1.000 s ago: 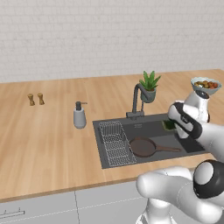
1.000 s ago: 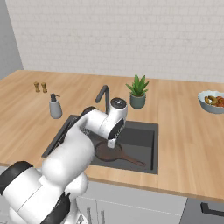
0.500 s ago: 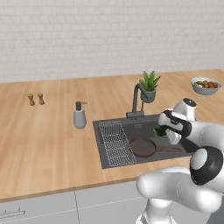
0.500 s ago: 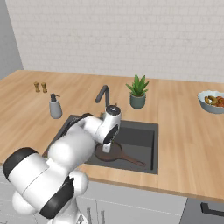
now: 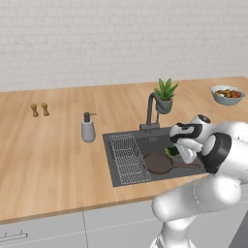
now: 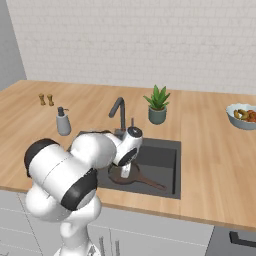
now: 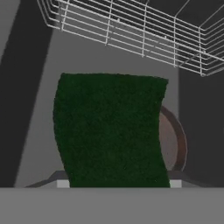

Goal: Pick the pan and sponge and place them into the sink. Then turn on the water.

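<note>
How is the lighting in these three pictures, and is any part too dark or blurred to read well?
Left base view: even, soft light, the sink a dark patch with the pan dim but readable. Right base view: the same flat light, the basin floor nearly black. Hand view: the sponge looks very dark green, its grain blurred, while the wire rack stays bright and sharp.

Below the claw (image 7: pixel 113 186), pan (image 5: pixel 157 163) and wire rack (image 5: pixel 127 158) crowd the sink (image 5: pixel 160 139) floor.

Arm bent low, wrist tipped down, fingers (image 7: pixel 62 183) closed on sponge (image 7: pixel 111 131)
</note>
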Robot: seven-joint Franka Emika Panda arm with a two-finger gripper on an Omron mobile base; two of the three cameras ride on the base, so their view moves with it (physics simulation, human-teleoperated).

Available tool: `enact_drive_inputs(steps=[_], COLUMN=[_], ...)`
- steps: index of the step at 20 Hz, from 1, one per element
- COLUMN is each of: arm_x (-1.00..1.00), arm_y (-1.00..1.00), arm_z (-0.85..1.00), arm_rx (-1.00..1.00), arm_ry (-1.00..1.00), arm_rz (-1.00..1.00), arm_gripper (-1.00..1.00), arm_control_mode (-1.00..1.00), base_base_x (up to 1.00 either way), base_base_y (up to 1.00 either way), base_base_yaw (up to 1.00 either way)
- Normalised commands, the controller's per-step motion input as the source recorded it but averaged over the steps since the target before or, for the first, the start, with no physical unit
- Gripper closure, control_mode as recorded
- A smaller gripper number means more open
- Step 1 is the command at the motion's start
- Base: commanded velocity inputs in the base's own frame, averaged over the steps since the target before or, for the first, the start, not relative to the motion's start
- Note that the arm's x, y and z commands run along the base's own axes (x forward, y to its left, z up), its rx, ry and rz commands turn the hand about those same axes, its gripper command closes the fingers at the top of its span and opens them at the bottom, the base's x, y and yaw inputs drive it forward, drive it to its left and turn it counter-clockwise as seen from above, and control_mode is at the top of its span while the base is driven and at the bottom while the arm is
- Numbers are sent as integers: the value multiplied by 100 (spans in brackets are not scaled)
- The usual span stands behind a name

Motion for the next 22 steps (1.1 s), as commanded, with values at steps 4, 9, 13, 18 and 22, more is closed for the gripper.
enact_drive_inputs(steps=[4, 9, 13, 18, 22], arm_x=[62, 63, 39, 10, 19], arm_y=[0, 0, 0, 0, 0], arm_z=[-36, -45, -52, -52, -47], arm_rx=[1, 2, 4, 4, 1], arm_ry=[12, 14, 3, -2, -3], arm_rz=[9, 6, 5, 4, 2], arm_gripper=[100, 100, 100, 100, 100], arm_control_mode=[-100, -100, -100, -100, -100], base_base_x=[0, 0, 0, 0, 0], base_base_y=[0, 0, 0, 0, 0], base_base_yaw=[0, 0, 0, 0, 0])
